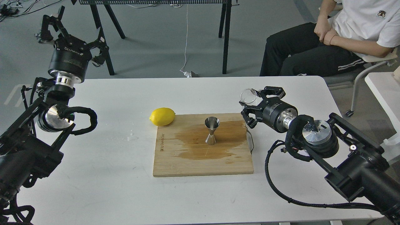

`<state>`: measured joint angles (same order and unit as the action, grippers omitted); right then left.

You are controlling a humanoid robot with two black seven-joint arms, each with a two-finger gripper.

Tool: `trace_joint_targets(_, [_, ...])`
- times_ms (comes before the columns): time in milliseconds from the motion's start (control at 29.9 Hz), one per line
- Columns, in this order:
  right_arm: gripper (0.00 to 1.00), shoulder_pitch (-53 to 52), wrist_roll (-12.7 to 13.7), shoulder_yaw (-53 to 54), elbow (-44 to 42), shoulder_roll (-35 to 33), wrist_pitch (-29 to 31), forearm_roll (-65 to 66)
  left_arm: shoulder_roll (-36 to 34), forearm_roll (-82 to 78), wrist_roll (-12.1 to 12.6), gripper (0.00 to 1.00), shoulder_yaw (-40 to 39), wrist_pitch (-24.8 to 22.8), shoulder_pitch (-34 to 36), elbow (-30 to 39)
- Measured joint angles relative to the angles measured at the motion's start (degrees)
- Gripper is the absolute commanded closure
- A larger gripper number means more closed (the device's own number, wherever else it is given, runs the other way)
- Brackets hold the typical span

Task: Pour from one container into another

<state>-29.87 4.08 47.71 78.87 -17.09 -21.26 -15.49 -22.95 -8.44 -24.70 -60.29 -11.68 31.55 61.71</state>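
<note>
The steel hourglass jigger (212, 130) stands upright in the middle of a wooden cutting board (200, 165), on a dark wet stain. My right gripper (252, 101) hovers just past the board's far right corner, shut on the tiny clear cup (248, 96), which is held in the air to the right of and above the jigger. My left gripper (72, 26) is raised at the far left beyond the table's back edge, fingers spread open and holding nothing.
A lemon (162, 116) lies at the board's far left corner. A few water drops (132, 136) sit left of the board. A seated person (340, 37) is behind the table's right end; black table legs (225, 34) stand behind.
</note>
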Motion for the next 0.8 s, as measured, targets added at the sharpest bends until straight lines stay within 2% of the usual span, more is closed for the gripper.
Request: trace_joint_targets(803, [0.58, -5.99, -0.04, -13.56, 3.7, 0.71, -0.71, 20.53, -0.09, -0.09, 0.03, 0.0, 0.09, 0.08, -0.32, -0.03])
